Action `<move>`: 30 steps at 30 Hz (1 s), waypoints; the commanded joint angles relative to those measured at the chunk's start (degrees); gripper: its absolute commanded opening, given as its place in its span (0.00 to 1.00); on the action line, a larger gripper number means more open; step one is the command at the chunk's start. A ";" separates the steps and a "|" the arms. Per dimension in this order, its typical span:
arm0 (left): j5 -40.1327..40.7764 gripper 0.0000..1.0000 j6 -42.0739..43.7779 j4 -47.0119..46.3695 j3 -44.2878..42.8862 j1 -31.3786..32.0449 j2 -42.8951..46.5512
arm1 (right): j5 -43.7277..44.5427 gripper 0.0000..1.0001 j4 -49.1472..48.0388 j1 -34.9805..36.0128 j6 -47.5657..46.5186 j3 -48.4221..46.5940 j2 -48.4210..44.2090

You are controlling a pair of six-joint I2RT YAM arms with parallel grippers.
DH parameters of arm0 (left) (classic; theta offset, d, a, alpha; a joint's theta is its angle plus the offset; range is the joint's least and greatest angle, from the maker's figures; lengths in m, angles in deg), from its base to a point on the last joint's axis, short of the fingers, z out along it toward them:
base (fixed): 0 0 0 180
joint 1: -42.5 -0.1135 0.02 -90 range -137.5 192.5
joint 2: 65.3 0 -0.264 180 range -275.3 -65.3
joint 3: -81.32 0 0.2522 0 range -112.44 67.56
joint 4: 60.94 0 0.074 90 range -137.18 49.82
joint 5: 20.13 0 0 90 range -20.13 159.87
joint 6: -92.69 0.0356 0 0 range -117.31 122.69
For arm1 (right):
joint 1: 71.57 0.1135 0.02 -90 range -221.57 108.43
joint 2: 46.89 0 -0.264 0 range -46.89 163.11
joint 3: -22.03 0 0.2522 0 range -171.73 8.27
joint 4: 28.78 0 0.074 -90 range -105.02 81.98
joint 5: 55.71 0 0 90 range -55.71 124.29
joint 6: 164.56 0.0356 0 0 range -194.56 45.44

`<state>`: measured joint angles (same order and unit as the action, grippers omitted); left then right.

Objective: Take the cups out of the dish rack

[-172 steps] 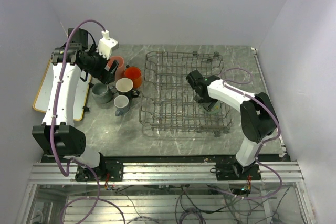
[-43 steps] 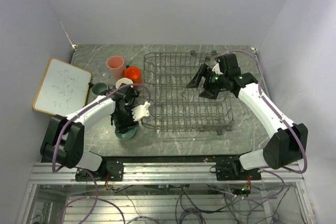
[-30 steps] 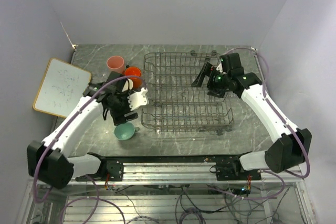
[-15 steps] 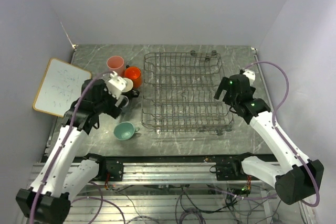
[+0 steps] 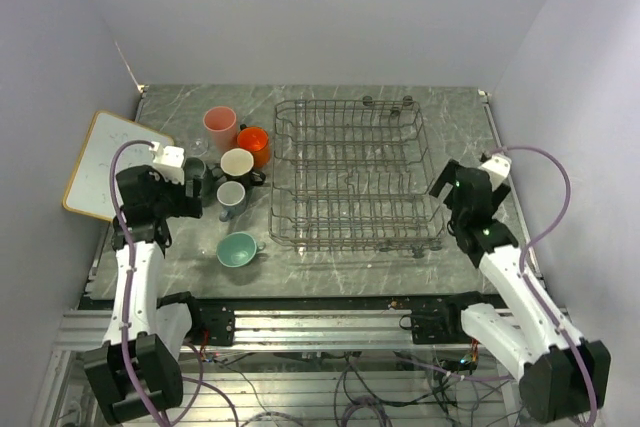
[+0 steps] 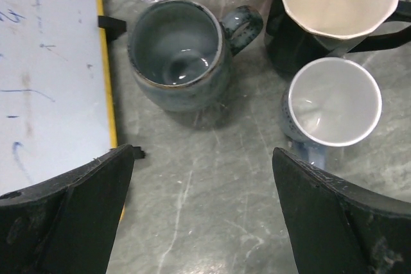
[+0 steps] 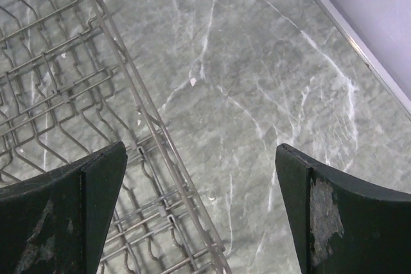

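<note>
Cups (image 5: 237,163) stand left of the dish rack (image 5: 350,209); left gripper (image 6: 203,153) over them, right gripper (image 7: 200,151) at its right edge, jaws spread.

1. The surface (image 5: 460,117) is grey stone with thin white lines.
2. Plain pale walls (image 5: 320,17) stand at the left, back and right.
3. A white board (image 5: 95,162) with a yellow edge lies on the left.
4. A shiny metal rail (image 5: 330,327) runs along the near edge, with wires (image 5: 350,387) below.
5. The light is soft.
</note>
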<state>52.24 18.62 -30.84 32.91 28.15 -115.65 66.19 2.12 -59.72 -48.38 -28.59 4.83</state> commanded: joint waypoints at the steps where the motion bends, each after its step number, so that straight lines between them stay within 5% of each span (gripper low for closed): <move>1: -5.12 0.99 -6.30 -7.93 2.40 -0.34 0.49 | 4.37 1.00 -14.60 -0.34 -4.37 10.36 -9.10; 6: -9.93 1.00 -12.03 -10.69 2.12 -0.38 -3.78 | 0.92 1.00 -24.02 -0.34 -14.27 22.06 -22.10; 10: -11.52 0.99 -14.17 -15.99 4.63 -0.33 -4.27 | -3.95 1.00 -22.51 -0.35 -19.27 25.83 -29.16; 20: -4.42 0.99 -21.38 -34.56 18.57 -0.38 7.93 | 2.38 1.00 -24.37 -0.39 -15.88 30.86 -26.40; 30: -0.57 0.99 -15.37 -22.99 18.80 -0.38 14.04 | -0.10 1.00 -27.29 -0.34 -17.34 34.58 -28.33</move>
<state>49.16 1.13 -55.15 51.27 28.06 -102.64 67.37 -22.73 -59.93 -64.23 5.00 -23.73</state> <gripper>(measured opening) 0.994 0.996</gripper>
